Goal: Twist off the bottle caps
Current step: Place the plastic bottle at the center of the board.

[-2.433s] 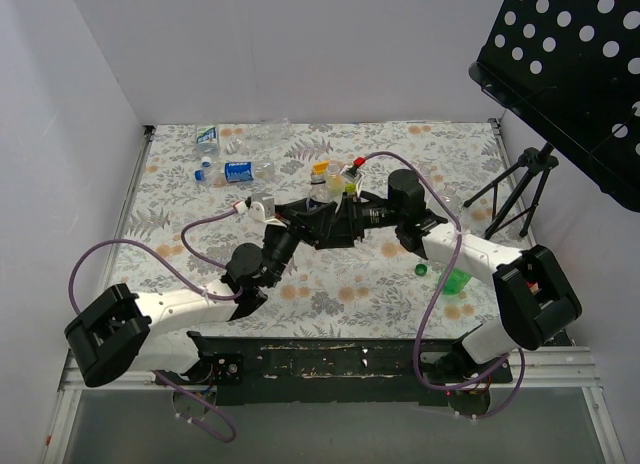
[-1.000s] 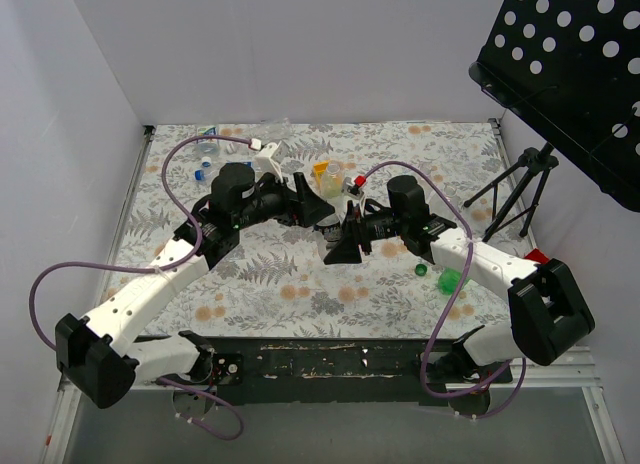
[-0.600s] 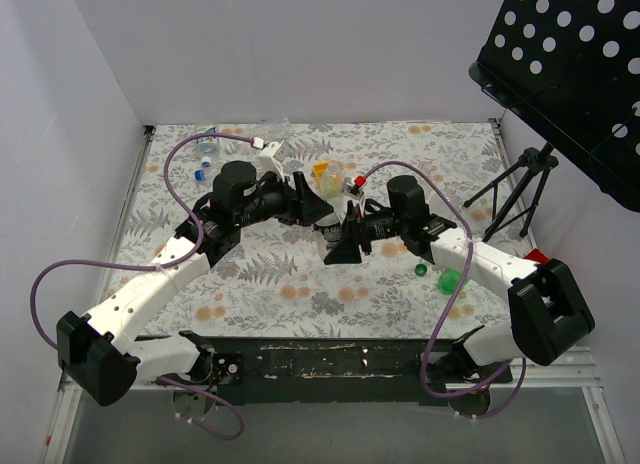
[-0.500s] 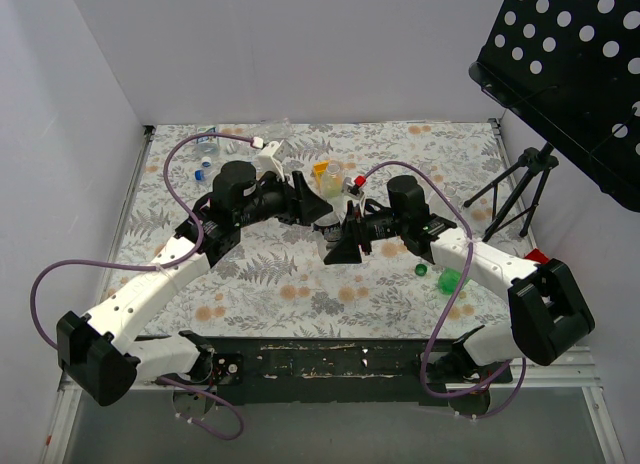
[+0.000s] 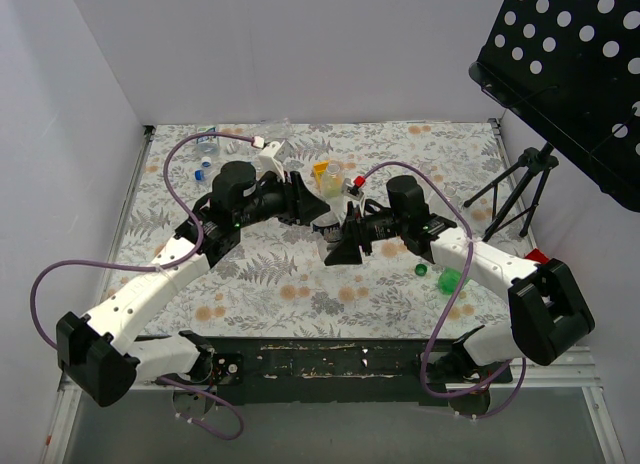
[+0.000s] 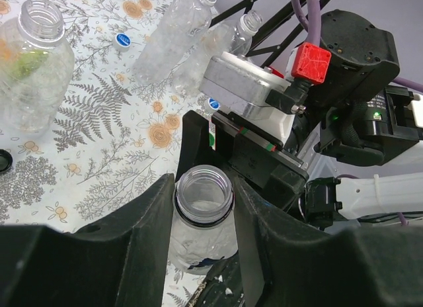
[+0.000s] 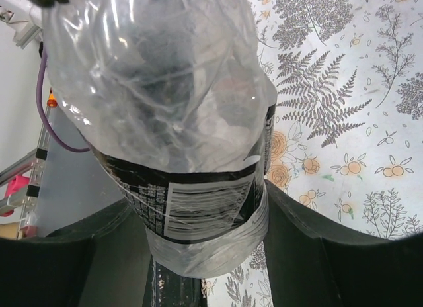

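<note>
Near the middle of the flower-printed table [image 5: 300,284], slightly toward its far edge, a small clear crumpled plastic bottle with a black label [image 7: 198,122] is held off the surface between the two grippers. In the left wrist view its mouth is seen open with no cap on it, so this bottle is judged finished.

The right gripper [image 7: 198,201] is clamped on the labelled band of the body, with a finger pressed to each side. The left gripper [image 6: 203,188] is set about the neck. Its fingers [image 6: 149,221] lie against both sides with no gap visible, but whether they are pressing cannot be told.

A drop is the main risk. If the right fingers are released before the neck is firmly pinched, the bottle is likely to fall and roll. The thin wall may also buckle under the clamp and slide out. With both wrists so close together, a knock between them or a snag on the purple cables [image 5: 215,136] is possible.

A yellowish plastic bottle [image 5: 327,176] stands just beyond the grippers toward the far edge and could be toppled by a wide swing. Clear plastic bottles [image 6: 168,45] and small blue round caps [image 6: 121,39] lie toward the far left corner and could be scattered if the held bottle is set down among them carelessly. A green plastic bottle [image 5: 452,281] and a small green cap [image 5: 421,270] lie toward the right edge, beside the right arm.
</note>
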`<action>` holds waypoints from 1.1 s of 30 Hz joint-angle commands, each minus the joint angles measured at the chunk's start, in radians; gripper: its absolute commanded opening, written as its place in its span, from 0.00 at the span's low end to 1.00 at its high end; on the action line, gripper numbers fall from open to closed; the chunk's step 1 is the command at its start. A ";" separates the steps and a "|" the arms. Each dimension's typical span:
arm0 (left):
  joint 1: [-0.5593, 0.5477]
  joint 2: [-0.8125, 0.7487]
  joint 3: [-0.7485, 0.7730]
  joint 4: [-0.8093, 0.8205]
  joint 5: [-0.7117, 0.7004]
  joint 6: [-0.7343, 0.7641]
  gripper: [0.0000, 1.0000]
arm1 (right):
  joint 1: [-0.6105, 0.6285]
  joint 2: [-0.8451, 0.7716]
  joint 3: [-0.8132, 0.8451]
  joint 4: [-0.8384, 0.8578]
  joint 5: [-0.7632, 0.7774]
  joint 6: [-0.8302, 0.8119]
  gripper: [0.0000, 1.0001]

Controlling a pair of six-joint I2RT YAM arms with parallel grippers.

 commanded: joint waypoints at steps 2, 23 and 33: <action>0.007 -0.075 -0.009 0.028 -0.058 0.054 0.00 | 0.003 -0.016 0.066 -0.040 -0.006 -0.092 0.75; 0.032 -0.014 -0.153 0.325 -0.492 0.384 0.00 | -0.242 -0.248 0.080 -0.552 -0.093 -0.846 0.96; 0.067 0.291 -0.132 0.639 -0.511 0.508 0.00 | -0.278 -0.300 0.036 -0.509 -0.154 -0.812 0.97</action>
